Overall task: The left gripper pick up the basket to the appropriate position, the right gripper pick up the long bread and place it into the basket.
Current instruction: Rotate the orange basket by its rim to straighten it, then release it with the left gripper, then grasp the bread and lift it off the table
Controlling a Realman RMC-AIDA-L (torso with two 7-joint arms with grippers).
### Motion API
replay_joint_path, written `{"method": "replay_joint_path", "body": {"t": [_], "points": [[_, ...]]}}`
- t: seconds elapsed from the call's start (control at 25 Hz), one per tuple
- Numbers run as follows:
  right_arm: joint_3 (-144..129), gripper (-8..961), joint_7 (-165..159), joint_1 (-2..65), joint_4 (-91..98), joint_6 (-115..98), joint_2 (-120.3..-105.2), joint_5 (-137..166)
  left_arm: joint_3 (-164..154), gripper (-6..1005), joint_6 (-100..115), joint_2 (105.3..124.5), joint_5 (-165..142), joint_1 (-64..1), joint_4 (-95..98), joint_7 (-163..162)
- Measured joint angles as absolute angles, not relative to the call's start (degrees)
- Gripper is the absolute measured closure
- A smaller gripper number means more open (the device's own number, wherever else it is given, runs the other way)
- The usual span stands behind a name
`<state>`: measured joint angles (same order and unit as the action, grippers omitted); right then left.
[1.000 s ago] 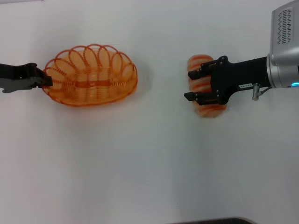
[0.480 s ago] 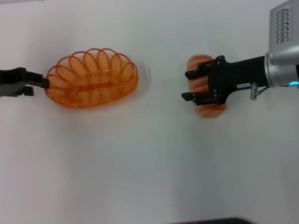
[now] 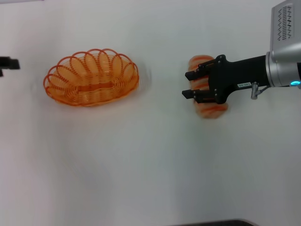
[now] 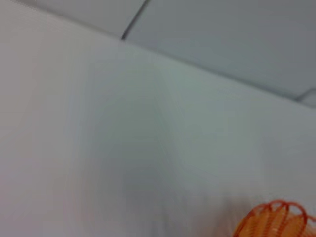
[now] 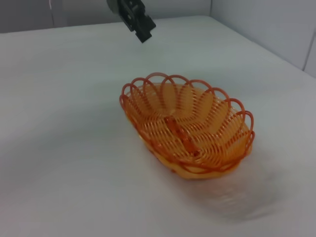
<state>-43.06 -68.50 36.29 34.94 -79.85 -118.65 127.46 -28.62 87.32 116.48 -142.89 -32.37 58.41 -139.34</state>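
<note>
Head view: basket (image 3: 91, 77) sits on the white counter (image 3: 150, 165), toward the counter's left side and the far half. Nothing in it, just orange wire and the centre rib (right wrist view confirms the inside is bare) (image 5: 190, 131). Left tool (image 3: 8, 63) is at the counter's left edge, apart from the basket rim, not touching it; only a black stub shows, so can't tell whether its fingers are spread or closed. It shows in the right wrist view too (image 5: 133, 17), hanging off beyond the basket's end. Long bread (image 3: 207, 87) lies on the right side of the counter, well apart from the basket. Right tool (image 3: 194, 84) is over the loaf, fingers apart and both reaching across it, not closed on it. Bare counter lies between loaf and basket.
</note>
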Motion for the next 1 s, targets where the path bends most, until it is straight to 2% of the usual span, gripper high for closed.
{"method": "replay_joint_path", "body": {"t": [0.08,0.36,0.48,0.68,1.0], "points": [[-42.84,457,-69.33,36.3,34.93,-79.83,-118.61,127.44,-25.55,366,88.54,116.17,-140.69,-31.69,59.66,-136.77],[-41.53,449,-72.22,36.66,34.98,-79.76,-118.07,127.43,-19.52,361,93.78,115.28,-136.37,-30.78,60.5,-125.59],[-41.42,445,-73.67,36.72,35.26,-79.77,-118.05,127.43,-19.6,359,97.44,115.88,-136.19,-30.09,60.49,-114.98],[-40.93,444,-76.75,36.89,36.03,-79.42,-118.04,127.44,-20.35,359,97.69,118.41,-136.16,-29.03,59.41,-99.96],[-40.86,444,-79.72,37.88,36.32,-78.41,-118.25,127.44,-26.73,359,95.85,118.87,-136.39,-28.45,55.63,-91.29]]}}
